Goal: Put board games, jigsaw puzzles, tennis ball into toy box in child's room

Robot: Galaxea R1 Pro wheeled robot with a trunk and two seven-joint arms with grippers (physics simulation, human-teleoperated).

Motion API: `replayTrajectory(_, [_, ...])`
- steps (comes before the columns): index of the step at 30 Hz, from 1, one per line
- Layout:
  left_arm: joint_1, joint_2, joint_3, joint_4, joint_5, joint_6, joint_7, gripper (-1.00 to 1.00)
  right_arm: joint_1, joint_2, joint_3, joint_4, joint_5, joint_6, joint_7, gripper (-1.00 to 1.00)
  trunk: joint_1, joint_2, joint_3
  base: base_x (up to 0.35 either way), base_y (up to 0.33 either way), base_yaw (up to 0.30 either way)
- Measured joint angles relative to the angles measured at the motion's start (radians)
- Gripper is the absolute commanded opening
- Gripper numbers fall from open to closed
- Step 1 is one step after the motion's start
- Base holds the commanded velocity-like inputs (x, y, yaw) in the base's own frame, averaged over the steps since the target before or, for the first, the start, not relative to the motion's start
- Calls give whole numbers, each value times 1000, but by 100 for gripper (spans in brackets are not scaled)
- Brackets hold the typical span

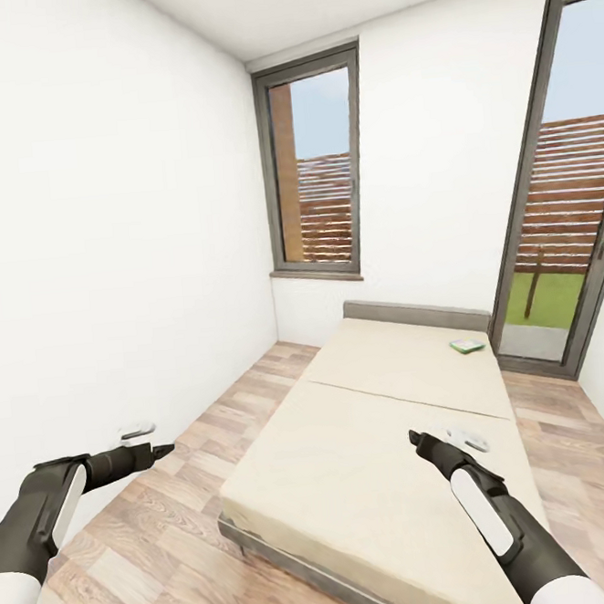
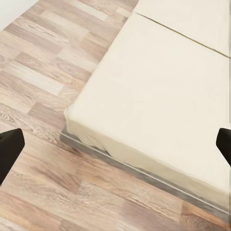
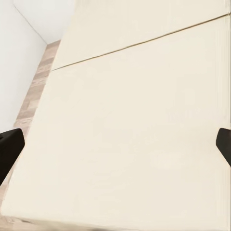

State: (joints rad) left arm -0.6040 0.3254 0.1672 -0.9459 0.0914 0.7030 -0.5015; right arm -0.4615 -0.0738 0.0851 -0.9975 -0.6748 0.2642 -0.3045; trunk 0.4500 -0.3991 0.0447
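The bed [image 1: 386,423] has a beige mattress, a grey frame and a grey headboard, and it fills the middle of the child's room. One board game [image 1: 467,345], green and white, lies flat near the headboard on the bed's right side. My right gripper [image 1: 415,437] hovers open over the mattress [image 3: 125,120], holding nothing. My left gripper [image 1: 164,451] is open above the wood floor [image 2: 43,82], left of the bed's foot corner [image 2: 72,125]. The toy box, table, puzzles and ball are out of view.
A white wall runs close along the left. A strip of plank floor [image 1: 246,389] lies between wall and bed. A tall grey-framed window [image 1: 313,168] and a glass door [image 1: 561,224] stand behind the bed.
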Motion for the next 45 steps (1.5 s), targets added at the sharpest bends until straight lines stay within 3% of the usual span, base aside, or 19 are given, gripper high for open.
replayTrajectory(13, [0, 0, -1, -6, -1, -4, 1, 100, 0, 0, 1, 2, -1, -6, -1, 100, 0, 0, -1, -141, -137, -49])
replayTrajectory(22, [0, 0, 1, -6, -1, -54, 1, 100, 0, 0, 0, 4, -3, -6, -3, 100, -1, 0, -6, 164, -126, -135])
replayTrajectory(35, [0, 0, 1, -6, 0, -60, 1, 100, 0, 0, 0, 6, -3, -7, -3, 100, 0, 0, -7, 93, -93, -18])
replayTrajectory(45, [0, 0, 0, -6, 0, -60, 0, 100, 0, 0, -2, 11, -3, -6, -3, 100, 0, 0, -7, 31, -188, -222])
